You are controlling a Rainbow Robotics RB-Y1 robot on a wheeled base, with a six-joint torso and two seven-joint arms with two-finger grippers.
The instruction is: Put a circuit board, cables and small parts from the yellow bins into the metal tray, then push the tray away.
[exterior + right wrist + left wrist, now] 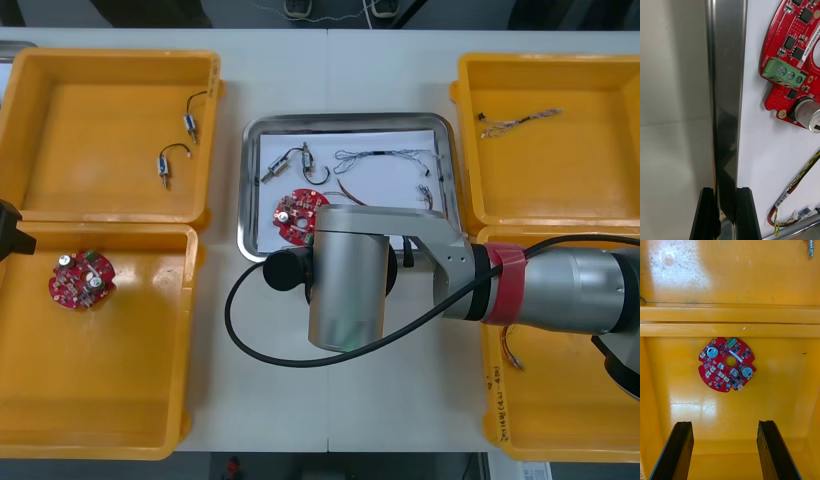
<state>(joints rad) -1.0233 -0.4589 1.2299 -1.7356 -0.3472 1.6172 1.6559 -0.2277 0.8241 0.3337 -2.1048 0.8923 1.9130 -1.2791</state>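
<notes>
The metal tray sits mid-table, white inside. In it lie a red circuit board, thin cables and a small metal part. My right arm's wrist covers the tray's near edge. In the right wrist view my right gripper is shut on the tray's rim, with the circuit board and a red and yellow cable inside. My left gripper hangs open above a second circuit board in the near left bin.
The far left bin holds two small metal parts with wires. A cable lies in the far right bin. Another cable lies in the near right bin. A black hose on my right arm loops above the table.
</notes>
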